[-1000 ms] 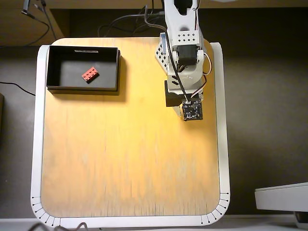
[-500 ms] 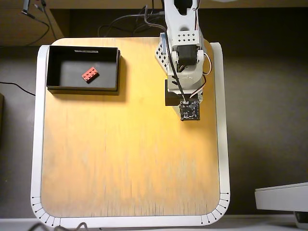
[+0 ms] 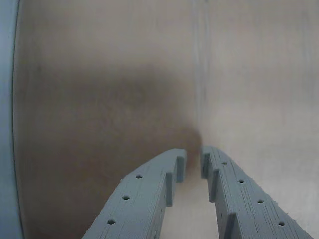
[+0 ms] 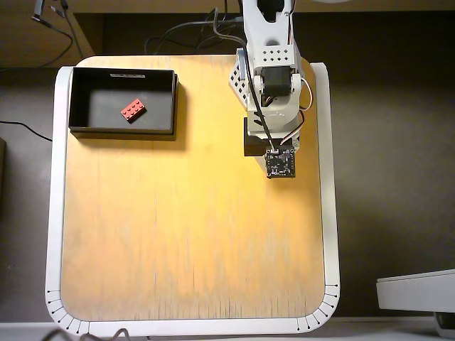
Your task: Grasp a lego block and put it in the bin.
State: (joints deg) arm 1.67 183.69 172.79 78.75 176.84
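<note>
Overhead view, left to right. The bin (image 4: 122,101), a shallow black tray with low walls, sits on the counter (image 4: 185,227) near its upper left corner, with its long side running across the picture. The lego block (image 4: 133,109), a small red brick, lies on the bin's floor near the middle, turned at a slant to the walls and touching none of them. The wide middle of the wooden counter, bordered by a pale rim (image 4: 52,213), carries nothing else. To the right, the arm (image 4: 269,64) reaches in from the top edge and folds down over the upper right part of the counter, well apart from the bin; a small black circuit board (image 4: 282,163) rides at its lower end. Dark cables (image 4: 185,32) trail behind the counter along the top edge. A pale grey object (image 4: 416,290) shows at the lower right corner, off the counter.

Wrist view. The counter's pale rim runs down the left edge. The claw (image 3: 191,162) enters from the bottom, its two grey fingers (image 3: 149,194) nearly together, with only a narrow gap at the tips and nothing between them, above the bare wood.
</note>
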